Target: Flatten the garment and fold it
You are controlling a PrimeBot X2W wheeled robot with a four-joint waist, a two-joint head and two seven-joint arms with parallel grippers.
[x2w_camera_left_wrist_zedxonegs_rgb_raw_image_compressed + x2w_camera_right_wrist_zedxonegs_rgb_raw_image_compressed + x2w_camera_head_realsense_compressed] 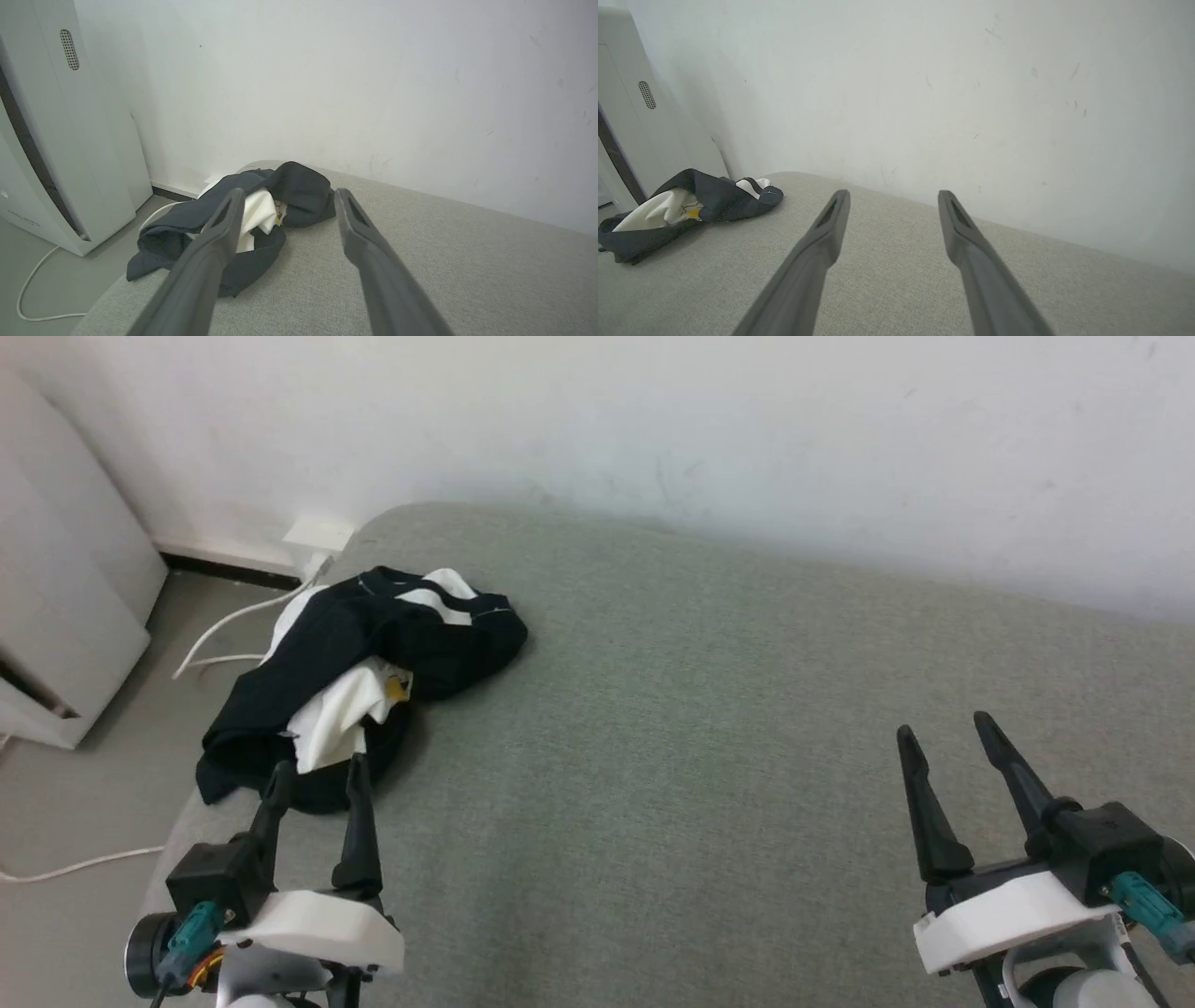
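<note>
The garment (355, 663) lies crumpled in a heap at the far left corner of the grey-green padded surface (700, 728), black cloth wrapped around a white panel, part hanging over the left edge. My left gripper (317, 775) stands open just short of the heap's near edge, empty. In the left wrist view the garment (261, 210) sits just beyond the left gripper (287, 193). My right gripper (943, 726) is open and empty at the lower right, far from the cloth. The right wrist view has the garment (691, 205) at far left, the right gripper (893, 195) over bare surface.
A white wall (653, 429) runs behind the surface. A white appliance (56, 597) stands on the floor at left, with white cables (224, 625) and a wall socket (317, 537) beside the surface's corner. The surface's left edge drops to the floor.
</note>
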